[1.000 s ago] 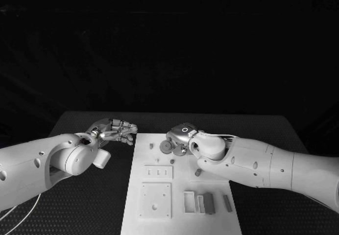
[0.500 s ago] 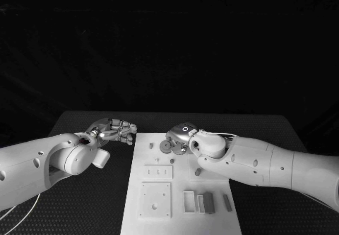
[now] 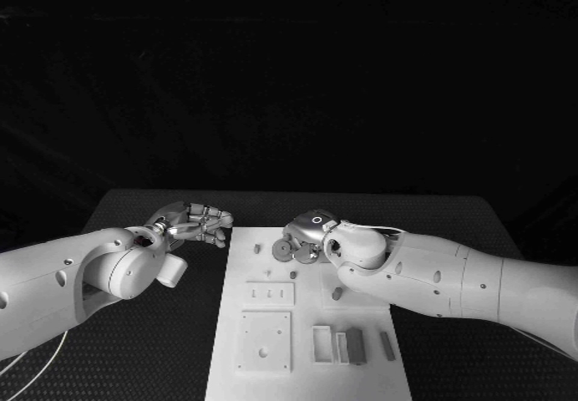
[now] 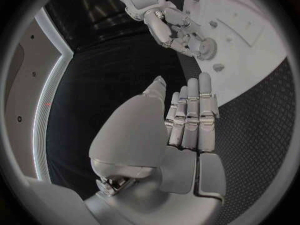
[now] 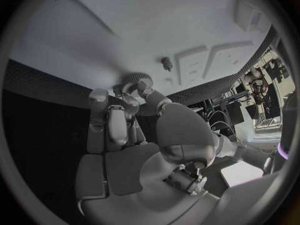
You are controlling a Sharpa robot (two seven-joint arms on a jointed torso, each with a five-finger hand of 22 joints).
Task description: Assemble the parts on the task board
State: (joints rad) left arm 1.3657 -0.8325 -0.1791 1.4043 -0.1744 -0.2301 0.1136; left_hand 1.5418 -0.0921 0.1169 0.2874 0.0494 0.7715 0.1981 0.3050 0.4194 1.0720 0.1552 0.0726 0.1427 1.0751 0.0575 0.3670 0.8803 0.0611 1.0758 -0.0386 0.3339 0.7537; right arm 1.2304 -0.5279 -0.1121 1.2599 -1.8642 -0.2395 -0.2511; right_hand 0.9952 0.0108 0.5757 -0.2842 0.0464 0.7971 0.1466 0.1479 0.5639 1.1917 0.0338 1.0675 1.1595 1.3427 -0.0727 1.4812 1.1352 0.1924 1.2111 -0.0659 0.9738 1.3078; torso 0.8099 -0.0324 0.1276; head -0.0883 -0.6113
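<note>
Two smooth, glossy white arms of rounded shell segments, dotted with small dark screw recesses. Each ends in a silver metallic left hand or right hand with segmented fingers and flat grey palm pads. Thin pale cables trail beneath the left arm.

One task board, two hands, two gears, and two recessed plates on the board.
</note>
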